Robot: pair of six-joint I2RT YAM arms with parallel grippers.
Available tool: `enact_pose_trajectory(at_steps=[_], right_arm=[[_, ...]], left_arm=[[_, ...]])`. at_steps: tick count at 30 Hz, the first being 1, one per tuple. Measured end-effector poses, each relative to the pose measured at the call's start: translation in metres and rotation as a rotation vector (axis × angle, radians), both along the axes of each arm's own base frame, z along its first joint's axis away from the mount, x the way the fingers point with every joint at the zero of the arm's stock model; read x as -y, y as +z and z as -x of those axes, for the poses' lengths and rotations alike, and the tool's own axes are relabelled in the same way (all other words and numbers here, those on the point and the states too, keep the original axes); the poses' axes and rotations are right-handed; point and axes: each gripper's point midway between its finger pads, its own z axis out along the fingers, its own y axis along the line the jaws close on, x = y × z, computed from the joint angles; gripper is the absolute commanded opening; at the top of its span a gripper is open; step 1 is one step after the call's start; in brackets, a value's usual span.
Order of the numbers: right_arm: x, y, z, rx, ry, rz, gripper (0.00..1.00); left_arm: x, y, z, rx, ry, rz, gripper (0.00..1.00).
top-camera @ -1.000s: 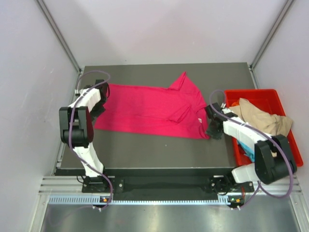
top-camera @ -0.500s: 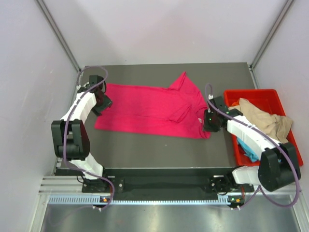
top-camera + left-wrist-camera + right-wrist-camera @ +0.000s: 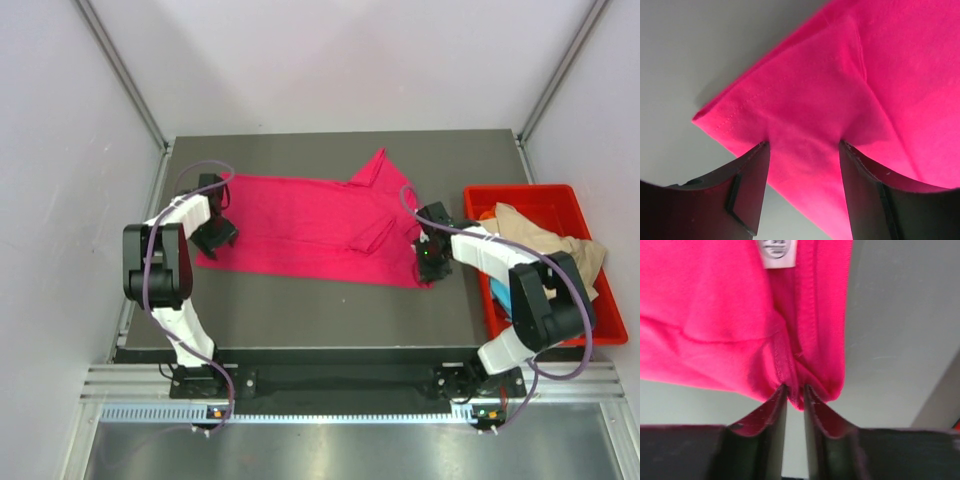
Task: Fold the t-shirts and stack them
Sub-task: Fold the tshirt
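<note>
Reaching low, left hand (image 3: 804,146) wide astride the magenta t-shirt (image 3: 300,220), right hand (image 3: 795,389) pinching its edge

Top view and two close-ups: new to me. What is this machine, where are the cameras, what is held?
Two robot arms are bolted to a table. The wide picture looks down from above; each close-up comes from a wrist camera. A pink t-shirt lies spread on the table; the red bin at right holds more clothes, a tan shirt on top. The right gripper pinches the pink shirt's edge near its label. The left gripper is open, straddling a corner of it.
</note>
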Motion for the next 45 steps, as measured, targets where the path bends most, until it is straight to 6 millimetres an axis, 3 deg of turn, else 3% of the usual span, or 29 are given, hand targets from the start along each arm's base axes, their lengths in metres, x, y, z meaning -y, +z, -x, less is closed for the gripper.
enact_pose_trajectory(at_steps=[3, 15, 20, 25, 29, 30, 34, 38, 41, 45], right_arm=[[0.005, -0.004, -0.002, -0.002, -0.011, 0.027, 0.05], [0.023, -0.004, -0.012, 0.032, -0.171, 0.012, 0.03], [0.023, -0.003, -0.012, 0.035, -0.213, 0.007, 0.18], [0.032, 0.004, -0.008, 0.046, -0.284, 0.039, 0.22], [0.039, 0.026, -0.005, 0.061, -0.39, 0.051, 0.29], [0.037, 0.034, -0.008, 0.078, -0.417, 0.035, 0.35], [0.02, 0.068, -0.027, 0.174, -0.534, -0.094, 0.41], [-0.008, 0.084, -0.041, 0.205, -0.622, -0.209, 0.42], [-0.043, 0.089, -0.056, 0.2, -0.649, -0.27, 0.43], [-0.085, 0.083, -0.079, 0.181, -0.683, -0.338, 0.43]], left_arm=[[-0.004, -0.001, -0.003, 0.009, 0.017, -0.023, 0.63], [-0.014, 0.001, -0.005, 0.015, 0.041, -0.095, 0.63], [-0.015, 0.002, -0.005, 0.015, 0.044, -0.102, 0.64], [-0.017, 0.01, -0.007, 0.007, 0.037, -0.104, 0.64], [-0.012, 0.029, -0.019, 0.051, -0.006, -0.074, 0.63], [-0.009, 0.036, -0.022, 0.07, -0.023, -0.06, 0.63], [0.01, 0.07, -0.029, 0.167, -0.131, 0.022, 0.62], [0.04, 0.105, -0.028, 0.274, -0.289, 0.111, 0.63], [0.066, 0.114, -0.019, 0.323, -0.398, 0.158, 0.65], [0.099, 0.105, 0.008, 0.308, -0.559, 0.175, 0.67]])
